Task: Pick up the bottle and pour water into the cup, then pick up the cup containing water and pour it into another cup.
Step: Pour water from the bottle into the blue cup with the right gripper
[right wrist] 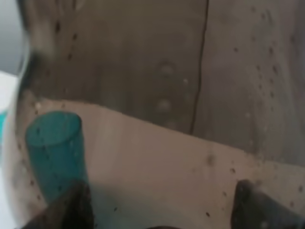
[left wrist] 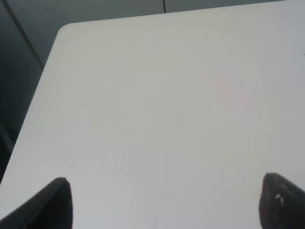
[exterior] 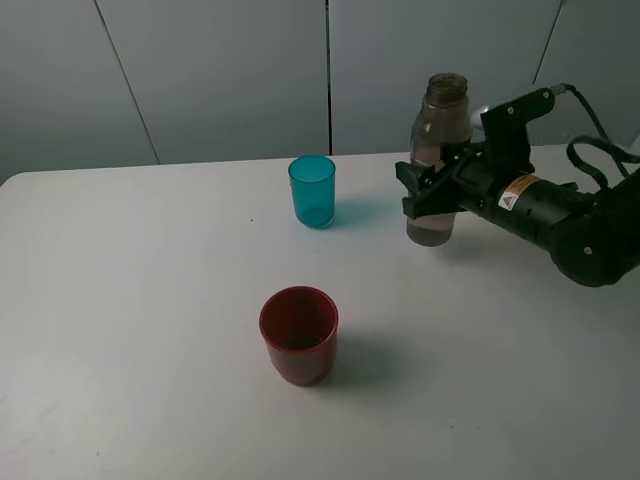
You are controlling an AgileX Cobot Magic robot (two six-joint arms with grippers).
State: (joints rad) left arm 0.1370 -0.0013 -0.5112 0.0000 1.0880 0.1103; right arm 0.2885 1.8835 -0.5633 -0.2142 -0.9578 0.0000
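Filling most of the high view, a white table (exterior: 120, 300) runs from edge to edge below grey wall panels (exterior: 220, 70).

Your right arm (exterior: 570, 215), black with a small warning label, comes in from the right edge at mid-height and points left.

At its tip, in the upper right of the frame, the right gripper (exterior: 425, 190) pinches the bottle (exterior: 440, 120) around its lower half, with one finger in front of it and one behind. The bottle is smoky brown, upright and uncapped, with its threaded neck open at the top. A darker band shows near its base. You cannot tell from these views whether the base touches the table.

In the right wrist view the bottle's wall fills the frame, speckled with droplets, and a dark finger sits at each lower corner.

The red cup (exterior: 298, 335) stands upright just below the centre of the high view, well apart from the bottle.

The teal cup (exterior: 312, 191) stands upright above it, near the centre top of the table and left of the bottle, not touching it. It also shows through the bottle in the right wrist view.

Your left gripper (left wrist: 167, 205) appears only in its own wrist view. Its fingers are spread wide over bare table and hold nothing.
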